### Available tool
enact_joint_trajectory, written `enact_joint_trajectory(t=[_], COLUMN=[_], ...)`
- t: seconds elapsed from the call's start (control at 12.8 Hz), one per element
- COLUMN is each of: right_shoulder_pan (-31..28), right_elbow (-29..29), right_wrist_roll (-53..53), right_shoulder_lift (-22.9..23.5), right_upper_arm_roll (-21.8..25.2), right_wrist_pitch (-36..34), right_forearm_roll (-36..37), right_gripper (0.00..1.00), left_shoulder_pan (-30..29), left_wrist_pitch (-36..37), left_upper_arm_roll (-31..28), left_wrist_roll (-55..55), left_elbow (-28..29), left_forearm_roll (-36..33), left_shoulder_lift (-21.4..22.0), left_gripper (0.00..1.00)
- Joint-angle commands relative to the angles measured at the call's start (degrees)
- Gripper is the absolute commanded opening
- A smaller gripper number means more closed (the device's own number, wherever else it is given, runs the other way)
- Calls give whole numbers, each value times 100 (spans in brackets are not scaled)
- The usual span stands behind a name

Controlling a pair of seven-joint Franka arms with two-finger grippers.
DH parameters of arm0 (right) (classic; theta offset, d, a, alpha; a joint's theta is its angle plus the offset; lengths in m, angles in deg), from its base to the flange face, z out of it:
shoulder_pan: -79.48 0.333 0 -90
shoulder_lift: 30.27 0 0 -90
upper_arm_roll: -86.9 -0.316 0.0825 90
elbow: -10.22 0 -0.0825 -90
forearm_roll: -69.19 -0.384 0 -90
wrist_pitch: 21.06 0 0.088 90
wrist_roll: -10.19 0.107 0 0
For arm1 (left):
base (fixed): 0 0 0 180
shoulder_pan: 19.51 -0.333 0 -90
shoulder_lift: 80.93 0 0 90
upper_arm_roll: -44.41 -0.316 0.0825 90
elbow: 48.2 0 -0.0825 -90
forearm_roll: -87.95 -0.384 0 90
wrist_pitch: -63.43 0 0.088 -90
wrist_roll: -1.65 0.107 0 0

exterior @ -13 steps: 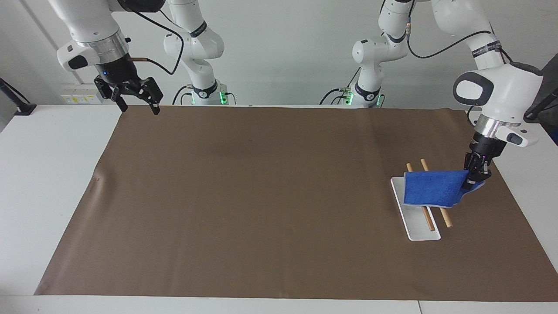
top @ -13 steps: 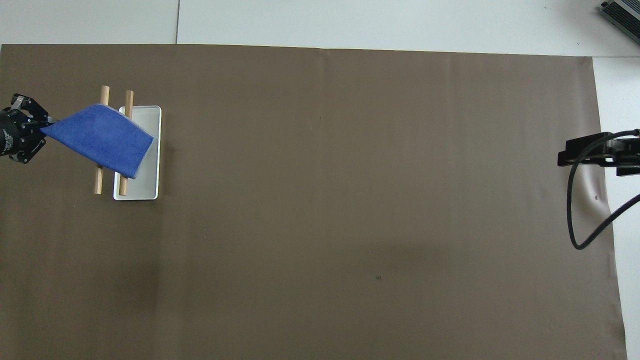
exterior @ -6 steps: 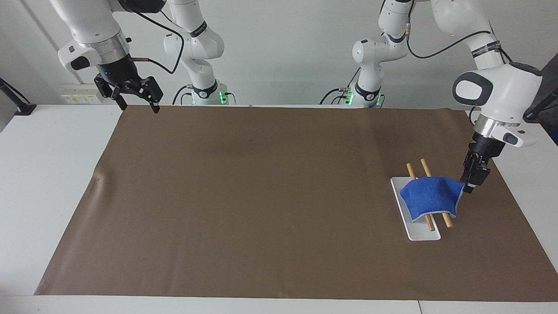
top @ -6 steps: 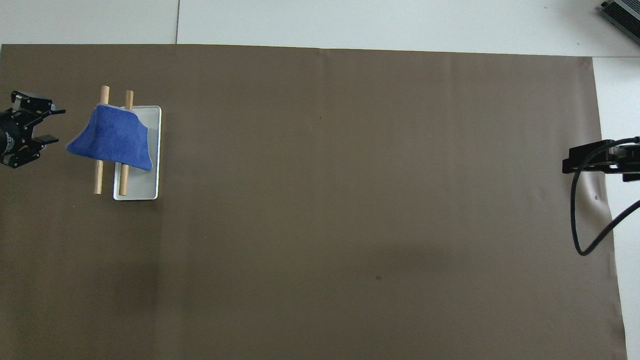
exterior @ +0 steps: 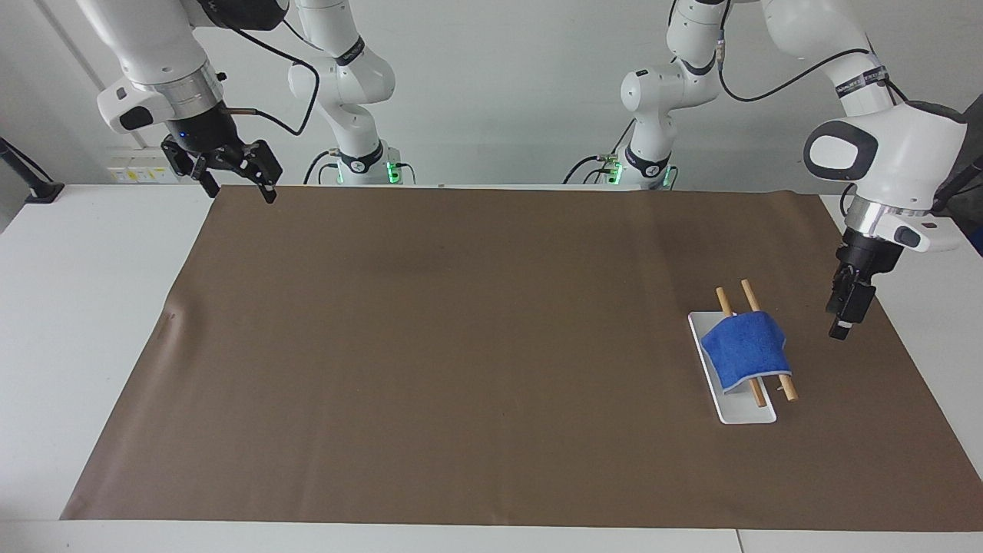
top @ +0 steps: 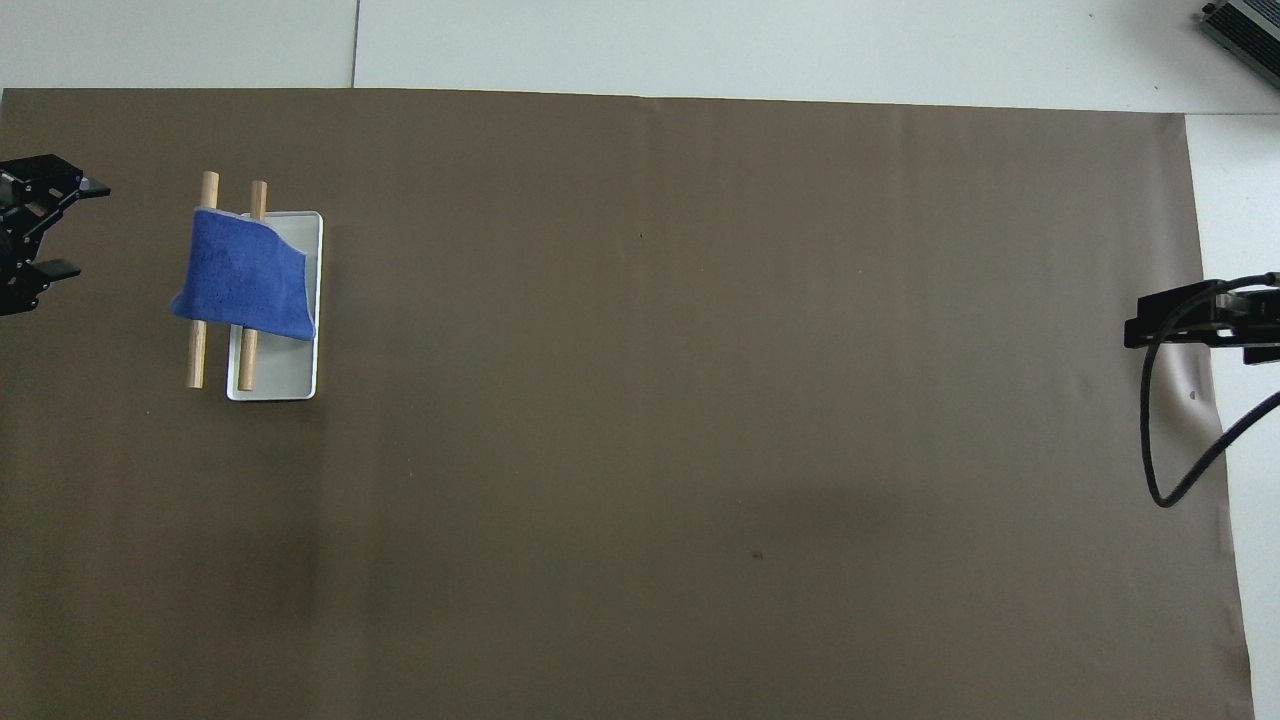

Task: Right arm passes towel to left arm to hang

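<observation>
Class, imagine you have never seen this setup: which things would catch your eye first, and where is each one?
The blue towel stands out: it hangs draped over two wooden rods above a white tray, toward the left arm's end of the brown mat. Beside it the left gripper hangs open, holding nothing. The right gripper waits, open, over the mat's corner at the other end.

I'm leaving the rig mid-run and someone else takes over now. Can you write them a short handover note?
Left end effector: open, empty, over the brown mat beside the rack.
Right end effector: open, empty, waiting at its own end of the table.
Towel: draped over the two wooden rods of the white rack, toward the left arm's end.
Done: towel hung.
Left: nothing apparent, perhaps pulling the arms clear.
</observation>
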Motion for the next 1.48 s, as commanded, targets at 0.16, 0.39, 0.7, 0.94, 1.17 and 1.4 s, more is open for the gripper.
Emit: enact_joint_trajectory(t=[0.16,0.39,0.7,0.94,1.17,1.4], right_shoulder_pan=[-91,-328,-258,-241,-145,-118], right_elbow=[190,164,225,234,234,234], right_wrist_roll=[-136,-127,-127,-136,-258,-250], right_shoulder_lift=[-77,-50,-103,-111,-120,-120], right_upper_arm_roll=[30,-216,-216,-216,-251,-251], right_wrist_pitch=[213,196,178,170,222,222], right_forearm_roll=[18,0,9,18,158,203], right_gripper=[100,100,100,100,100,100], left_shoulder_pan=[209,657,1097,1194,1203,1186], left_wrist_pitch=[771,1974,2758,3514,4287,4622], left_upper_arm_roll=[45,63,72,115,168,195], left_wrist_roll=[1070,1780,3327,3523,3523,3541], left_elbow=[-664,-1033,-1043,-1060,-1446,-1693], left_forearm_roll=[-1234,-1711,-1738,-1660,-1659,-1677], left_shoulder_lift=[8,174,403,623,658,658], left_gripper=[100,100,100,100,100,100])
